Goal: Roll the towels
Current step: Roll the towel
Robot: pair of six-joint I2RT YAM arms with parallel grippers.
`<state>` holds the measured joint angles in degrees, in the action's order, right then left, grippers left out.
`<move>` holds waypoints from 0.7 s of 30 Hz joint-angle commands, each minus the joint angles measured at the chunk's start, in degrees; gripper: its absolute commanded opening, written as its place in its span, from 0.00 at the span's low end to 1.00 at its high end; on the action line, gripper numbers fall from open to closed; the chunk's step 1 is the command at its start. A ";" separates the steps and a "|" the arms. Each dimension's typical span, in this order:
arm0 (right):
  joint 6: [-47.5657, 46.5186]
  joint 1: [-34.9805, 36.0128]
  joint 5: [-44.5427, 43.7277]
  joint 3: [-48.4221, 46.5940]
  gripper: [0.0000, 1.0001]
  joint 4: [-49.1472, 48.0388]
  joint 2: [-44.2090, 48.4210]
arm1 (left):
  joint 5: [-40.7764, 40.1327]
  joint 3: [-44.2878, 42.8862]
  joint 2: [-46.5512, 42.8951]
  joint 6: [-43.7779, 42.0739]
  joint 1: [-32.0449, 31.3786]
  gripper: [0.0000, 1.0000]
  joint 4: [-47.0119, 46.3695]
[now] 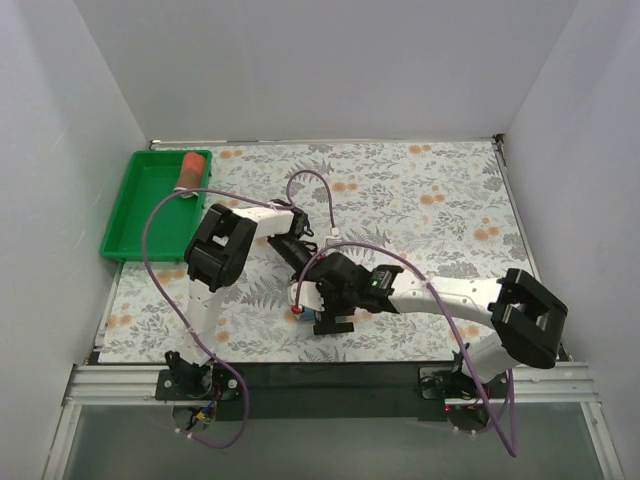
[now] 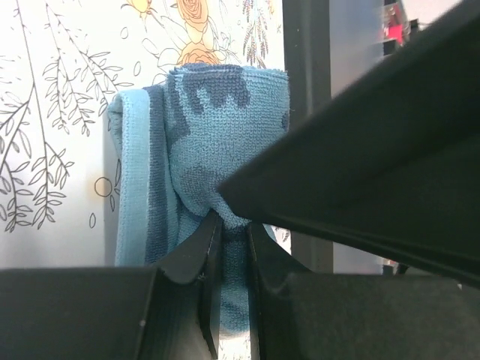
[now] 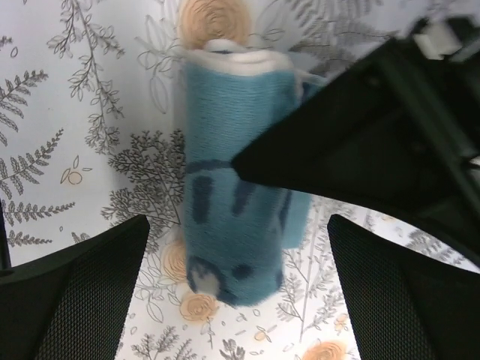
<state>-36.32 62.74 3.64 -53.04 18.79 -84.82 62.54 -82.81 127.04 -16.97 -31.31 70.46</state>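
The light blue towel [image 2: 202, 142] with dark print stands as a short roll on the flowered table cover. My left gripper [image 2: 231, 225] is shut on a fold of it. In the right wrist view the roll [image 3: 225, 135] lies between the wide-open fingers of my right gripper [image 3: 238, 225], which does not touch it. The left gripper's black body reaches onto the roll from the upper right. From above, only a bit of blue towel [image 1: 306, 318] shows under the two crossed grippers, left [image 1: 308, 272] and right [image 1: 325, 318]. The rust-red towel [image 1: 192, 168] lies rolled in the green tray.
The green tray [image 1: 140, 215] sits at the far left of the flowered cover. White walls close in the left, back and right sides. The right arm's forearm [image 1: 440, 295] stretches across the near middle, and purple cables loop over both arms.
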 commanded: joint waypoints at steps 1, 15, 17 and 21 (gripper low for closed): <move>-1.21 2.03 -4.94 2.31 0.91 -7.62 -2.09 | -13.50 -0.34 3.82 -4.91 1.34 0.06 -8.93; 0.01 2.22 1.35 6.46 0.01 -9.22 -7.82 | -12.27 1.32 0.68 -0.45 4.76 0.27 -14.10; -0.07 0.20 9.40 5.06 0.01 -4.04 -8.26 | -12.10 2.12 -1.87 1.49 6.34 0.35 -16.13; -0.33 -2.44 16.91 1.46 0.01 2.82 -10.10 | -12.45 3.44 -8.64 4.93 10.21 0.44 -19.74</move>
<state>-37.45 60.80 7.22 -50.57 9.45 -92.49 61.84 -79.70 124.40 -12.05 -26.33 63.53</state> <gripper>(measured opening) 0.289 0.429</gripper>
